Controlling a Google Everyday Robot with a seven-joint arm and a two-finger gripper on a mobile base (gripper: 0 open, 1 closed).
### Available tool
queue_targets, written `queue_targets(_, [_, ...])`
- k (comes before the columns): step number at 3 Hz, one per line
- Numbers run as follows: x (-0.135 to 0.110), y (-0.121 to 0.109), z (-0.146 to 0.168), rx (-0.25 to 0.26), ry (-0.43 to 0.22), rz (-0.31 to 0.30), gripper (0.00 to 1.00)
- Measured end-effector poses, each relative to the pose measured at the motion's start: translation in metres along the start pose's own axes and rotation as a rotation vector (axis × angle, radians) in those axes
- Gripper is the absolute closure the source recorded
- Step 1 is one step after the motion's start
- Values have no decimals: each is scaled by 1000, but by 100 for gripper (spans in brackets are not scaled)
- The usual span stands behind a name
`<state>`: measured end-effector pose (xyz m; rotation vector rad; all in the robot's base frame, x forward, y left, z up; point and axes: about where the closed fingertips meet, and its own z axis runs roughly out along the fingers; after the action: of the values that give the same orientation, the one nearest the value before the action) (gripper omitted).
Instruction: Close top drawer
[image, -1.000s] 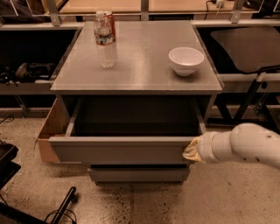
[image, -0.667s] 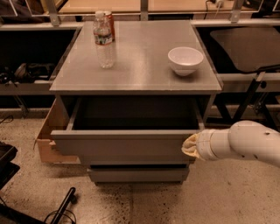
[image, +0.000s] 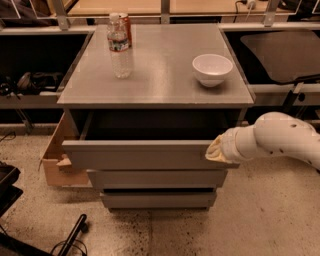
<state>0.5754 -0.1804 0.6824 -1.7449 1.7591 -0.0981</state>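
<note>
So from where I'm standing, the gripper is parked right up against the right end of the top drawer, touching the front panel at its corner. Honestly can't tell if it's open or clamped, it just looks like a pale yellowish lump at the end of the white arm.

The drawer itself runs off to the left of the gripper, sticking out from under the cabinet top. There's a dark strip of drawer interior showing just behind and above the gripper, so it's definitely not shut yet. Below the gripper, the two smaller drawer fronts sit further back, and the top one overhangs them.

My read: contact is made, the push is what's left. I'd say the drawer has a fair way to slide before it's flush.

Up top, well behind the gripper, there's a white bowl, and further left a water bottle. Cardboard box on the floor at the far left side.
</note>
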Motion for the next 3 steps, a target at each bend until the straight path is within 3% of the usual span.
queue_targets(1, [0, 1, -1, 0, 0, 0, 100])
queue_targets(2, [1, -22, 11, -12, 8, -16, 100])
queue_targets(3, [0, -21, 10, -12, 8, -16, 100])
